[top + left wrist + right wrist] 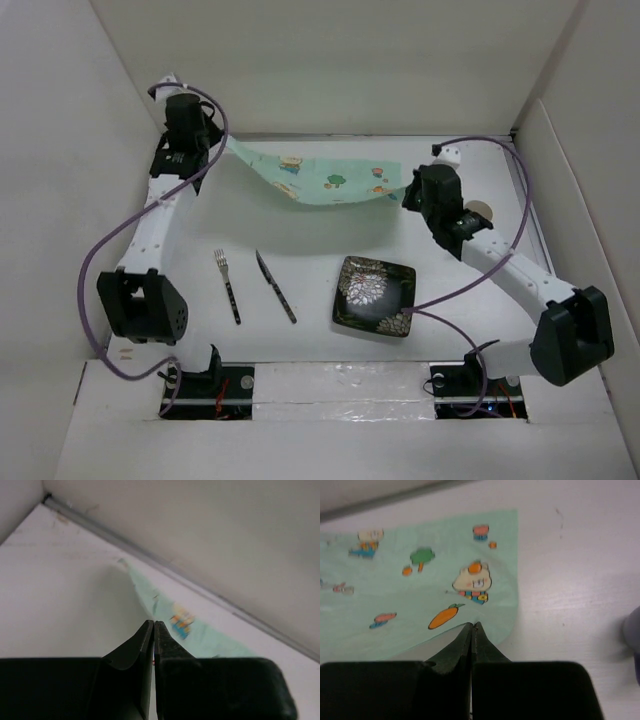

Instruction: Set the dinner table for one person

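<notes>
Step in hand: laying the mat. The green mat (318,182) sags above the far side of the dinner table (300,232), its 2 ends pinched in the closed left gripper (153,625) and right gripper (472,626). The fork (227,286), knife (276,287) and plate (375,295) lie nearer. The next move likely calls for lowering the mat flat and taut, then releasing it.

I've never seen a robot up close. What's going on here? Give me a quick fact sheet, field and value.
setting: white table with walls on three sides
mat: mint-green, cartoon print, hanging slack between the two arms
left fingers: shut on one end of the mat
right fingers: shut on the other end
fork: flat on the table, left of the knife
knife: between fork and plate
plate: dark, square, flower pattern, empty
</notes>
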Robot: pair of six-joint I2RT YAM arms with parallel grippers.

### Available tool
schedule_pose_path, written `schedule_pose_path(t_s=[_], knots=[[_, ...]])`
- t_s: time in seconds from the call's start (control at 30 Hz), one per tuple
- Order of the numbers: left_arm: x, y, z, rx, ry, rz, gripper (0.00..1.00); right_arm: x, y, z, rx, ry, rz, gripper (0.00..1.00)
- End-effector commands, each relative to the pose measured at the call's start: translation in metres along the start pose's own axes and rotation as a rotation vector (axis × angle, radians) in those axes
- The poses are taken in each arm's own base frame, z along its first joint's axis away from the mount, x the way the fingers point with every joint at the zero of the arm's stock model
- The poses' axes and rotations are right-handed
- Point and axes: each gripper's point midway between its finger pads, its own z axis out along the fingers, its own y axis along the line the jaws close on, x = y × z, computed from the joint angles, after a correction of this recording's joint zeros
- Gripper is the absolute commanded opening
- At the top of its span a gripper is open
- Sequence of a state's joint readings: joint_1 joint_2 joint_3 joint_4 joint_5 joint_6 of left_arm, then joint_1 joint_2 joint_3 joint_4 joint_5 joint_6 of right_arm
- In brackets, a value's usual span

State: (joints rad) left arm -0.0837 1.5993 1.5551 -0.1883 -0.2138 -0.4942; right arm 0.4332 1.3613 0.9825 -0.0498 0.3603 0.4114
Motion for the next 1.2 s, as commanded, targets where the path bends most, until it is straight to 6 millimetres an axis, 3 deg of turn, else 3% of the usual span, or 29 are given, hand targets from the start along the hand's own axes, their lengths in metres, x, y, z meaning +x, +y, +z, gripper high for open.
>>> schedule_pose_path(t_s=[0.0, 0.23, 0.3, 0.33, 0.37, 0.4, 0.47, 0.5, 0.53, 0.57, 0.67, 0.7, 0.73, 0.77, 0.8, 0.87, 0.9, 0.97, 1.07, 1.1, 1.13, 1.17], knots=[[-0.054, -0.027, -0.041, 0.113, -0.125, -0.033, 0.0, -0.082, 0.015, -0.028, -0.019, -0.182, 0.019, 0.0], [-0.124, -0.061, -0.107, 0.269, -0.284, -0.096, 0.0, -0.183, 0.026, -0.077, -0.051, -0.375, 0.031, 0.0], [-0.134, -0.066, -0.115, 0.286, -0.304, -0.097, 0.0, -0.212, 0.029, -0.091, -0.068, -0.431, 0.039, 0.0], [-0.141, -0.07, -0.118, 0.297, -0.319, -0.099, 0.0, -0.214, 0.033, -0.087, -0.073, -0.424, 0.028, 0.0], [-0.143, -0.071, -0.116, 0.297, -0.321, -0.097, 0.0, -0.217, 0.032, -0.081, -0.072, -0.417, 0.019, 0.0], [-0.143, -0.072, -0.113, 0.295, -0.32, -0.095, 0.0, -0.232, 0.033, -0.084, -0.075, -0.439, 0.025, 0.0], [-0.147, -0.076, -0.105, 0.292, -0.322, -0.088, 0.0, -0.238, 0.033, -0.069, -0.046, -0.43, 0.002, 0.0], [-0.142, -0.075, -0.097, 0.284, -0.308, -0.084, 0.0, -0.237, 0.03, -0.06, -0.036, -0.424, 0.0, 0.0], [-0.141, -0.077, -0.087, 0.277, -0.3, -0.082, 0.0, -0.249, 0.031, -0.06, -0.04, -0.45, 0.004, 0.0], [-0.139, -0.078, -0.081, 0.273, -0.295, -0.08, 0.0, -0.244, 0.033, -0.039, -0.041, -0.418, -0.013, 0.0], [-0.137, -0.084, -0.059, 0.265, -0.273, -0.072, 0.0, -0.275, 0.028, -0.026, -0.025, -0.459, -0.015, 0.0], [-0.135, -0.086, -0.053, 0.261, -0.264, -0.068, 0.0, -0.271, 0.027, -0.006, -0.017, -0.434, -0.031, 0.0], [-0.136, -0.089, -0.045, 0.258, -0.258, -0.063, 0.0, -0.277, 0.021, 0.002, -0.004, -0.435, -0.033, 0.0], [-0.136, -0.091, -0.038, 0.254, -0.253, -0.054, 0.0, -0.298, 0.022, 0.004, -0.013, -0.46, -0.032, 0.0], [-0.136, -0.091, -0.038, 0.254, -0.253, -0.054, 0.0, -0.289, 0.021, 0.018, -0.006, -0.435, -0.038, 0.0], [-0.14, -0.086, -0.026, 0.238, -0.257, -0.052, 0.0, -0.297, 0.014, 0.027, -0.001, -0.43, -0.04, 0.0], [-0.141, -0.085, -0.022, 0.243, -0.25, -0.064, 0.0, -0.311, 0.02, 0.02, -0.019, -0.458, -0.032, 0.0], [-0.144, -0.076, -0.013, 0.269, -0.223, -0.09, 0.0, -0.312, 0.016, 0.027, -0.015, -0.445, -0.035, 0.0], [-0.14, -0.071, -0.015, 0.296, -0.198, -0.11, 0.0, -0.32, 0.014, 0.015, -0.023, -0.471, -0.035, 0.0], [-0.137, -0.069, -0.016, 0.294, -0.197, -0.108, 0.0, -0.317, 0.013, 0.013, -0.028, -0.465, -0.036, 0.0], [-0.127, -0.065, -0.019, 0.299, -0.189, -0.125, 0.0, -0.293, 0.008, 0.024, -0.022, -0.415, -0.044, 0.0], [-0.12, -0.064, -0.022, 0.315, -0.18, -0.133, 0.0, -0.293, 0.009, 0.012, -0.038, -0.43, -0.035, 0.0]])
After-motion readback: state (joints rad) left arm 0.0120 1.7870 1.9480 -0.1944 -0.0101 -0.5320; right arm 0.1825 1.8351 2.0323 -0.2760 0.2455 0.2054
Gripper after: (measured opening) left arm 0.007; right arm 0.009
